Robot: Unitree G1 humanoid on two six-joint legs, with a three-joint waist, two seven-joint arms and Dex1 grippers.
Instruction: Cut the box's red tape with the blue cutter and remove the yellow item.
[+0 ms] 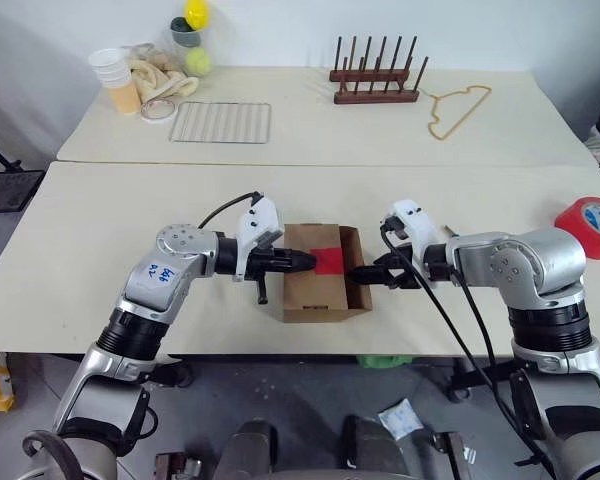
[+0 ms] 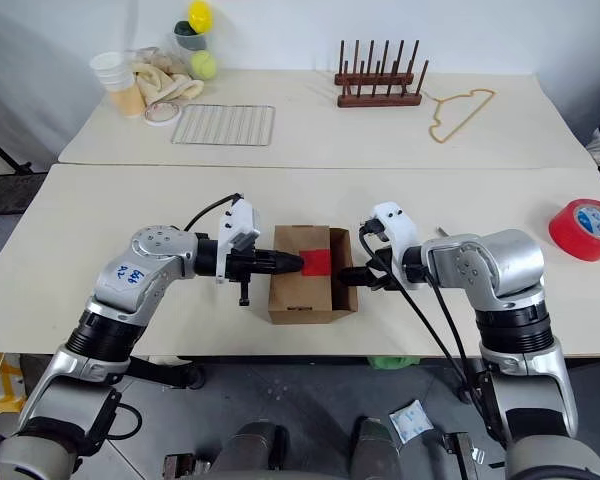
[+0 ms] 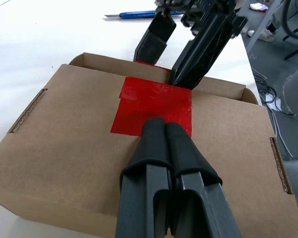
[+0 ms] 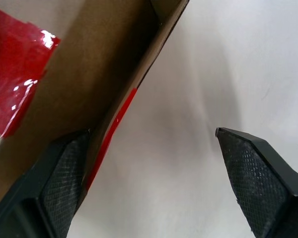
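The box (image 1: 320, 272) is braced by the closed, empty left gripper (image 1: 311, 262), pressed onto the red tape (image 3: 154, 106). The wide-open, empty right gripper (image 1: 358, 274) straddles the raised flap. Lifting that flap is judged next. The blue cutter (image 3: 139, 15) lies beyond both grippers.

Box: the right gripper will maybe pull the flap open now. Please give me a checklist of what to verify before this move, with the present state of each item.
1. Left gripper shut, its tips resting on the tape to steady the box: ok.
2. Right gripper open, with the flap edge between its fingers: ok.
3. Tape parted: probably ok; a red strip runs along the flap edge, apart from the patch on top.
4. Cutter lying on the table, away from both grippers: ok.
5. Yellow item inside the box: cannot tell; the opening is dark.
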